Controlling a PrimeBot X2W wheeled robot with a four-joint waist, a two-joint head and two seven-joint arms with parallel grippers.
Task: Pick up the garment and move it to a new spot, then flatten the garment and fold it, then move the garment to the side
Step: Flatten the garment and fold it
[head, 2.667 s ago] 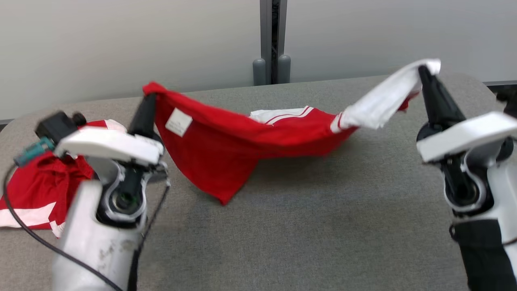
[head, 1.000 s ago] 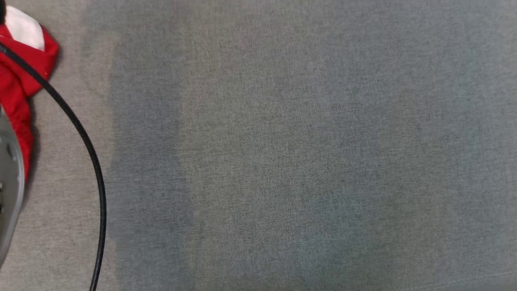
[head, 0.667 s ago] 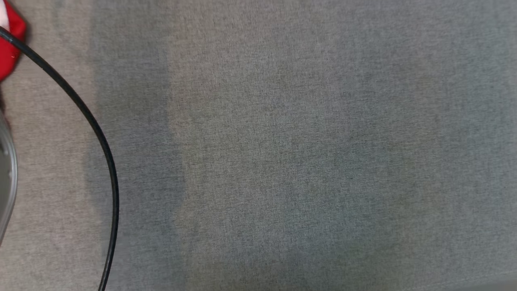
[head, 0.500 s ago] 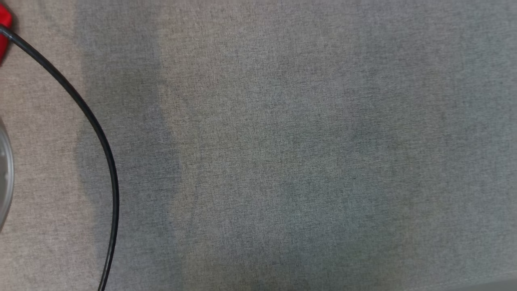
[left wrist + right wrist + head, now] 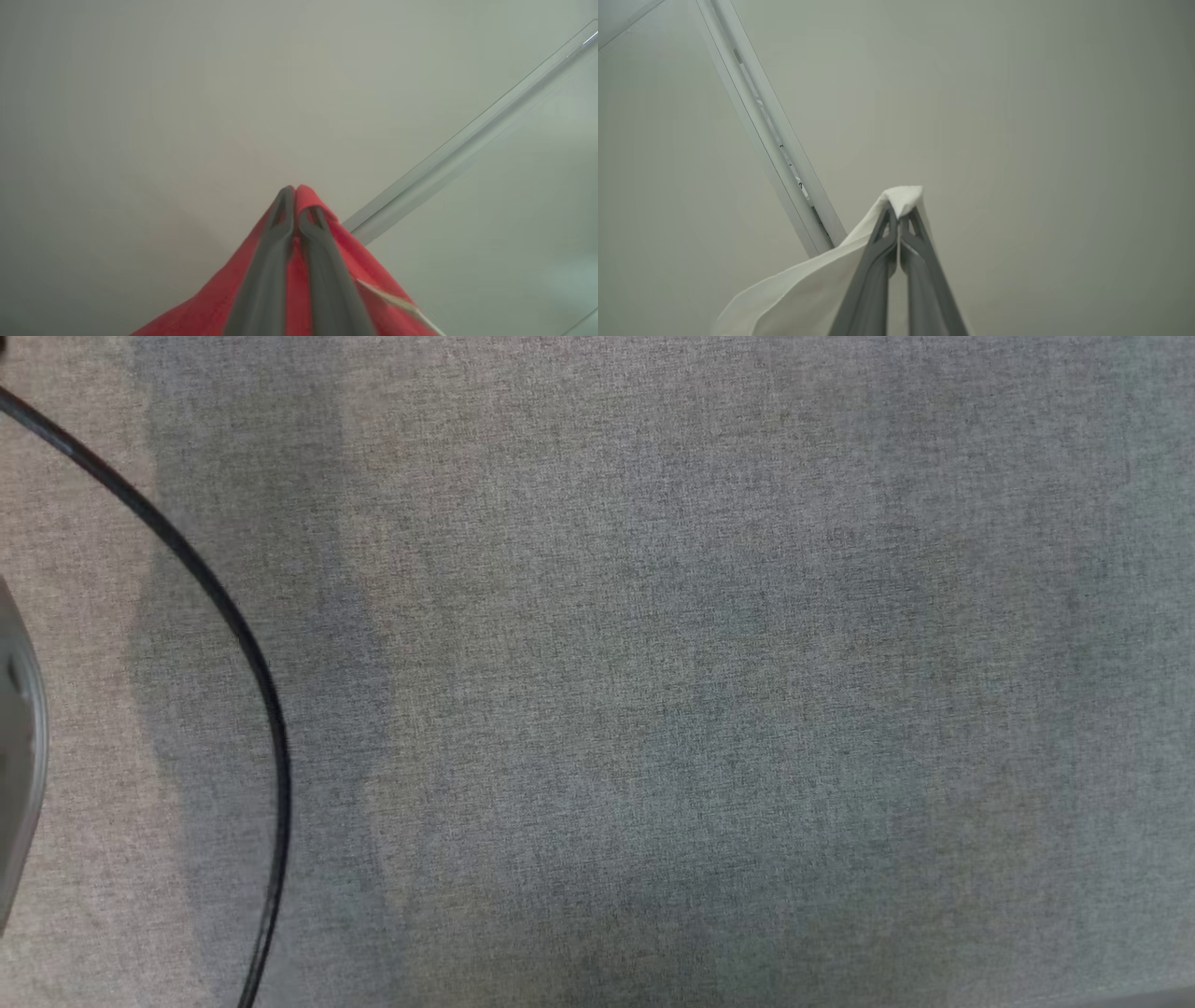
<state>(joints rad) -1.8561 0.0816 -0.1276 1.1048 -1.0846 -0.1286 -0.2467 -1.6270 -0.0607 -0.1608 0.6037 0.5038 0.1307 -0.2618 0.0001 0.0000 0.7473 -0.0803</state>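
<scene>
Left gripper (image 5: 295, 200) and right gripper (image 5: 900, 214) each pinch the garment (image 5: 359, 261), held up off the table.
My left fingers are pressed together on a red edge of the cloth. My right fingers are clamped on its white part, which hangs down from their tips. Both point up at a pale wall (image 5: 140, 93) crossed by a metal post (image 5: 770, 126). My head view looks down on the grey table (image 5: 653, 663) and a black cable (image 5: 233, 625). I judge the pick-up done. Setting down at a new spot, flattening, folding and moving aside are all left.
</scene>
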